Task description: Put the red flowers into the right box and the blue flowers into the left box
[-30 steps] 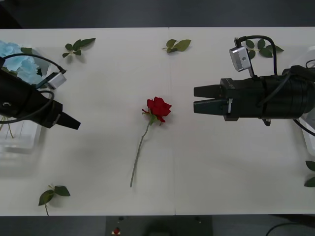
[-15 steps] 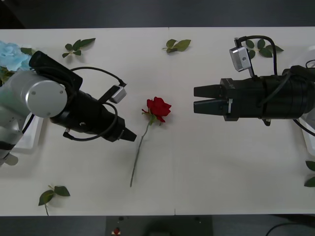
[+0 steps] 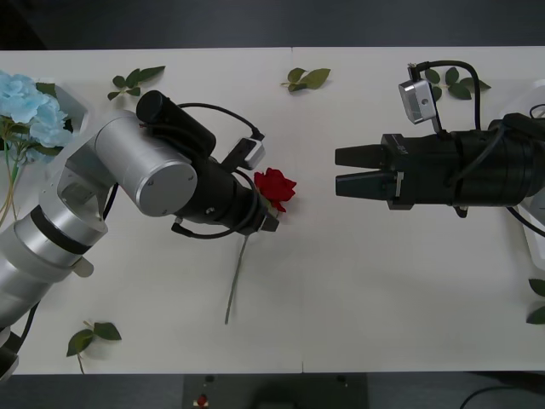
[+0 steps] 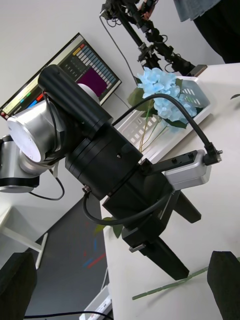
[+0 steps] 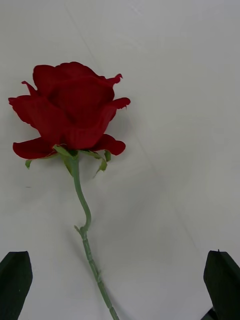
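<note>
One red flower [image 3: 275,187] lies mid-table, its stem [image 3: 238,277] running toward the front edge. My left gripper [image 3: 269,223] hangs over the stem just below the head, open. The left wrist view shows the rose head [image 5: 70,112] and stem [image 5: 85,220] between its spread fingers [image 5: 15,280]. The blue flowers [image 3: 30,106] rest in the left box [image 3: 81,104] at the far left. My right gripper [image 3: 336,171] hovers open to the right of the rose. The right box [image 3: 536,239] sits at the right edge. The right wrist view faces the left gripper [image 4: 185,240], the blue flowers [image 4: 162,97] and the left box [image 4: 192,107].
Loose green leaf sprigs lie at the back left [image 3: 136,81], back middle [image 3: 306,78], back right [image 3: 456,83], front left [image 3: 92,335] and right edge [image 3: 538,298]. A seam [image 3: 295,281] runs down the table's middle.
My left arm has swung from the left box across the table to the rose. The rose and my right arm have stayed put.
</note>
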Robot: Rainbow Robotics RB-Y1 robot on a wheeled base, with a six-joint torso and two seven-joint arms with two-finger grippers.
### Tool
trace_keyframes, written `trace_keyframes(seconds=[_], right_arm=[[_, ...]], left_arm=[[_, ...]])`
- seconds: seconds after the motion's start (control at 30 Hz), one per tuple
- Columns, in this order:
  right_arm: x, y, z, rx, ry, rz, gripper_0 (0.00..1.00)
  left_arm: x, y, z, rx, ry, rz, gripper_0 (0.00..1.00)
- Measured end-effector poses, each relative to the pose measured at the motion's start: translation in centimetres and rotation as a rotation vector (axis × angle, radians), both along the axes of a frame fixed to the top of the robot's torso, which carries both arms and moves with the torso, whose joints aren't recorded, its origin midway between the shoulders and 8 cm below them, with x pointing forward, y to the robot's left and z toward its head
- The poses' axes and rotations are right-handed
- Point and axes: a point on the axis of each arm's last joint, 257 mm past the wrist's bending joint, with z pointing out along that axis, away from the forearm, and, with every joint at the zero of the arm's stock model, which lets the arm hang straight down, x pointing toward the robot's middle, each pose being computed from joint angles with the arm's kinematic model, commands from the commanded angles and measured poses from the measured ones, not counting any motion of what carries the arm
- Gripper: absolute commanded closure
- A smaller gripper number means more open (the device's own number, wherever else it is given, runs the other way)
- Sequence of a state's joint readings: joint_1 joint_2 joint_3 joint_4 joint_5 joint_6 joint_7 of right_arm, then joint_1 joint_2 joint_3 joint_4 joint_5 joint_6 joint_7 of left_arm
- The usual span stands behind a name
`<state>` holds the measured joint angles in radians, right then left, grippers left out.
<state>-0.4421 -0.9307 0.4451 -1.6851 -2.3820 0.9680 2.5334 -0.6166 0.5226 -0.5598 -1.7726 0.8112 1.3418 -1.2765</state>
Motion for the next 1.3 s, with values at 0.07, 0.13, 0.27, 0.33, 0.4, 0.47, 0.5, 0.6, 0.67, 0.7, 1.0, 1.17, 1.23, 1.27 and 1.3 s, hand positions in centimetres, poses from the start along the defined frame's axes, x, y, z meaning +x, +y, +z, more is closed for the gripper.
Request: trace_keyframes(seconds=[0.07, 0.13, 0.27, 0.33, 0.4, 0.47, 0.5, 0.6, 0.67, 0.7, 1.0, 1.17, 1.23, 1.27, 1.3], right_arm=[[0.0, 0.0, 0.0, 0.0, -0.004, 0.0, 0.0], [0.0, 0.0, 0.0, 0.0, -0.005, 0.0, 0.0], [0.3, 0.0, 0.1, 0.001, -0.008, -0.01, 0.0], [0.3, 0.0, 0.1, 0.001, -0.009, -0.01, 0.0], [0.3, 0.0, 0.1, 0.001, -0.009, -0.01, 0.0], [0.3, 0.0, 0.1, 0.001, -0.01, -0.01, 0.0], [0.3, 0.0, 0.1, 0.001, -0.01, -0.01, 0.0], [0.3, 0.0, 0.1, 0.001, -0.011, -0.01, 0.0], [0.3, 0.0, 0.1, 0.001, -0.011, -0.01, 0.0], [0.3, 0.0, 0.1, 0.001, -0.012, -0.01, 0.0], [0.3, -0.1, 0.0, -0.001, -0.015, -0.01, 0.0], [0.3, -0.1, 0.0, -0.001, -0.016, -0.01, 0.0], [0.3, -0.1, 0.1, -0.001, -0.016, -0.01, 0.0], [0.3, -0.1, 0.1, 0.0, -0.016, -0.01, 0.0], [0.3, -0.1, 0.1, 0.0, -0.016, -0.01, 0.0]], left_arm=[[0.4, 0.1, -0.3, -0.008, 0.005, 0.064, 0.0], [0.6, 0.2, -0.7, -0.01, 0.01, 0.116, 0.0], [1.3, 0.6, -2.3, 0.02, 0.016, 0.132, 0.0], [1.7, 0.5, -2.9, 0.031, 0.026, 0.138, 0.0], [2.2, 0.4, -3.4, 0.044, 0.025, 0.144, 0.0], [2.7, 0.2, -3.7, 0.057, 0.017, 0.146, 0.0], [2.9, 0.1, -3.8, 0.062, 0.012, 0.145, 0.0], [3.4, -0.2, -4.4, 0.085, 0.0, 0.14, 0.0], [3.6, -0.2, -4.9, 0.101, -0.003, 0.137, 0.0], [3.6, -0.2, -5.2, 0.111, -0.003, 0.137, 0.0], [3.7, 0.4, -6.0, 0.159, -0.004, 0.134, 0.0], [3.5, 0.5, -6.2, 0.168, 0.001, 0.131, 0.0], [3.2, 0.5, -6.6, 0.177, 0.005, 0.124, 0.0], [3.0, 0.5, -6.9, 0.183, 0.007, 0.12, 0.0], [2.9, 0.6, -7.1, 0.191, 0.009, 0.117, 0.0]])
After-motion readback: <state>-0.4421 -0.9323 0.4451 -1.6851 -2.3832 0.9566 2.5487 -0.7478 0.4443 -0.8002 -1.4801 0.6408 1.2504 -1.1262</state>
